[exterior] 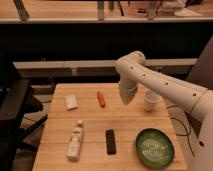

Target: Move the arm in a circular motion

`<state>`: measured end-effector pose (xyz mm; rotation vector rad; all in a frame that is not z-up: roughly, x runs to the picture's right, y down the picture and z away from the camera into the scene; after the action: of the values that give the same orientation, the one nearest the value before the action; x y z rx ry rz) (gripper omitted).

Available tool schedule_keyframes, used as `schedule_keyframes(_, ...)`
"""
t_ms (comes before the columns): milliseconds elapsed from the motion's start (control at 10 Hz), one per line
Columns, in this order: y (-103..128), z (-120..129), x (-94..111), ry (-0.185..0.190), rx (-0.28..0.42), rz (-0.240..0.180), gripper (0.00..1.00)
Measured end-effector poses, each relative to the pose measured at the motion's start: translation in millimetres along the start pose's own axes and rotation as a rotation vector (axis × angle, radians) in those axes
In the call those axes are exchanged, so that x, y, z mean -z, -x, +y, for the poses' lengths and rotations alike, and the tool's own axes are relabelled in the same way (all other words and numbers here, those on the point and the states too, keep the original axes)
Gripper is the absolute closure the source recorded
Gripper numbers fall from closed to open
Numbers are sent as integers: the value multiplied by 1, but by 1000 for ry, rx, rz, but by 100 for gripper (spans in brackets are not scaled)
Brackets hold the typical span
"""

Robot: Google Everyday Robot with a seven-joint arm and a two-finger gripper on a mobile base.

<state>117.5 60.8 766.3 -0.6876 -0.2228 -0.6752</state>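
Note:
The arm is a thick glossy white tube that reaches in from the right, bends at a rounded joint above the table's back edge, and tapers to a pale tip pointing down. That tip is my gripper. It hangs shut with nothing in it, above the back middle of the wooden table. It sits between an orange-red stick on its left and a small white cup on its right, touching neither.
A white packet lies at the back left. A white bottle lies on its side at the front left, next to a black bar. A green bowl sits at the front right. A dark chair stands left of the table.

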Motion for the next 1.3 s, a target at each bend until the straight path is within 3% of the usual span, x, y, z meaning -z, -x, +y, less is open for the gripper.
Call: schedule_keyframes(1300,-13,-8,4,-2,15,1,97)
